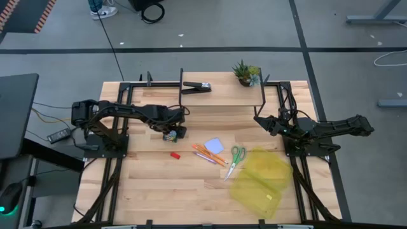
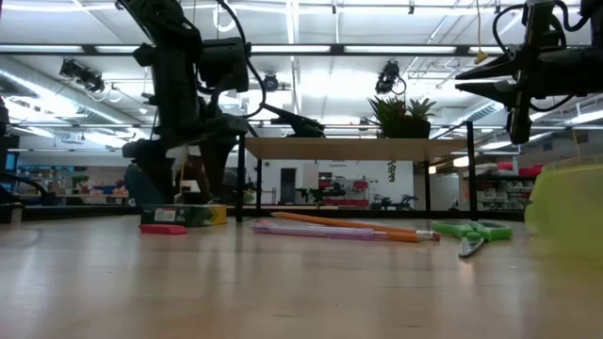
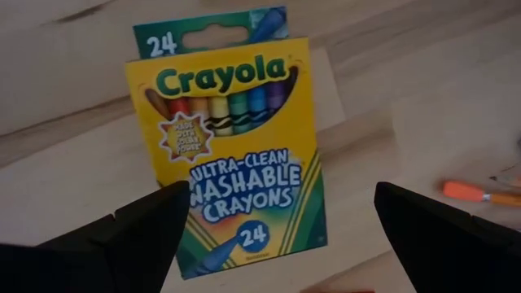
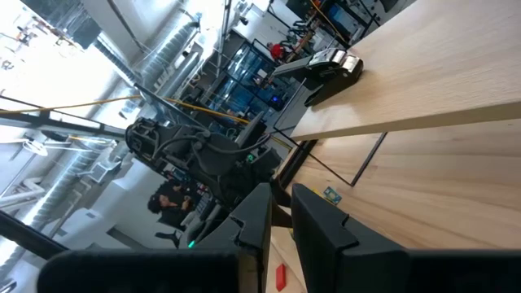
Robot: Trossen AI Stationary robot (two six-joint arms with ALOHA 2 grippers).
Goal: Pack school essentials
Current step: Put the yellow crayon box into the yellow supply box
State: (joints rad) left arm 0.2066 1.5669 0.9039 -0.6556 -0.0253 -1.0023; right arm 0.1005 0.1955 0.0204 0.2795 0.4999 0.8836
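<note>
The crayon box [image 3: 232,146] lies flat on the table [image 1: 152,191], left of centre in the high view, directly below the left gripper [image 1: 170,134], whose fingers [image 3: 122,244] are spread wide on either side of it, holding nothing. In front of it lies the red piece; to its right lie the pencils [image 1: 210,154], blue notepad [image 1: 214,145] and scissors [image 1: 236,156]. A yellow pouch [image 1: 261,181] occupies the lower right. The right gripper [image 1: 262,122] waits at the right, fingers nearly closed, empty.
</note>
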